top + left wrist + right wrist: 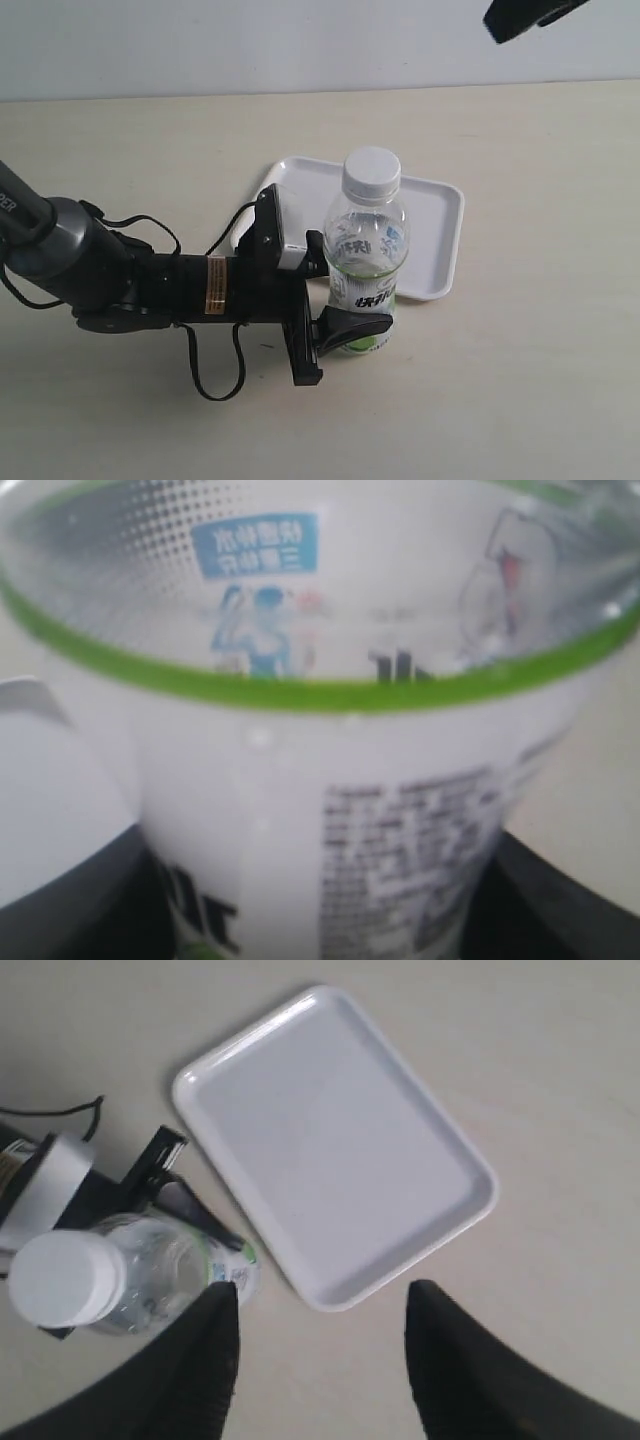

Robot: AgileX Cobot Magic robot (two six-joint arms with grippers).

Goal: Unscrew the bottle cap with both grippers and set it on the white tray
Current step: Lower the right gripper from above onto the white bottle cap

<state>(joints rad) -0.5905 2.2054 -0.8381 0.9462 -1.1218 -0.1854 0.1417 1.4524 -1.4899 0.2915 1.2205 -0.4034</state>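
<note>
The bottle (367,260) stands upright on the table just in front of the white tray (432,232), and the white bottle cap (372,173) sits on its neck. My left gripper (350,285) is shut on the bottle's lower body, one black jaw on each side. In the left wrist view the bottle's label (330,740) fills the frame between the dark fingers (85,905). High above, my right gripper (320,1300) is open and holds nothing; it looks down on the cap (65,1278), the bottle (175,1275) and the tray (330,1150).
The left arm with its yellow label band (215,285) and loose cables (215,375) lies across the table's left side. A dark part of the right arm (530,15) shows at the top right corner. The table top is pale beige.
</note>
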